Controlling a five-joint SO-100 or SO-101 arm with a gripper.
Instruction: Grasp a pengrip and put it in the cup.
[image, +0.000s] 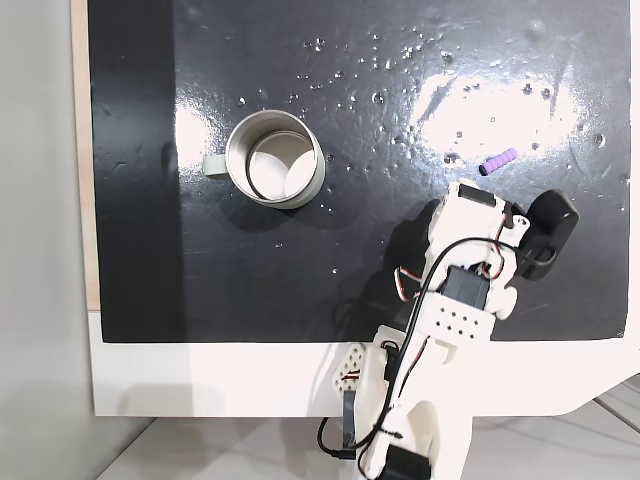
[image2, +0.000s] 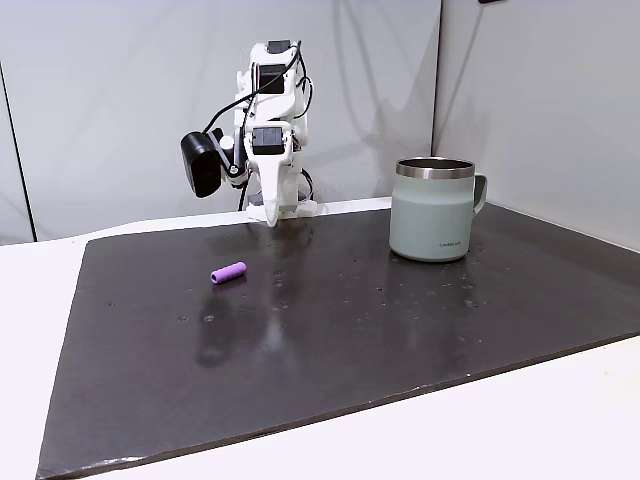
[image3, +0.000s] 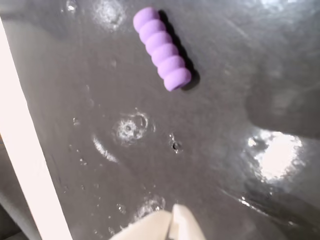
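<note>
The pengrip (image: 497, 161) is a small purple ribbed tube lying on the black mat, to the right in the top-down fixed view. From the side it lies at the left (image2: 228, 272), and in the wrist view it lies at the top centre (image3: 161, 48). My gripper (image3: 172, 223) (image: 466, 192) is shut and empty, its two white fingertips pressed together at the bottom edge of the wrist view. It hangs tip-down above the mat (image2: 271, 212), short of the pengrip. The pale grey-green cup (image: 275, 158) stands upright and apart, far from the pengrip (image2: 432, 210).
The black mat (image: 200, 280) is glossy with bright glare patches and small pits. It lies on a white table (image: 200, 380), whose edge shows as a pale strip (image3: 20, 150) at the left of the wrist view. Grey walls stand behind the arm.
</note>
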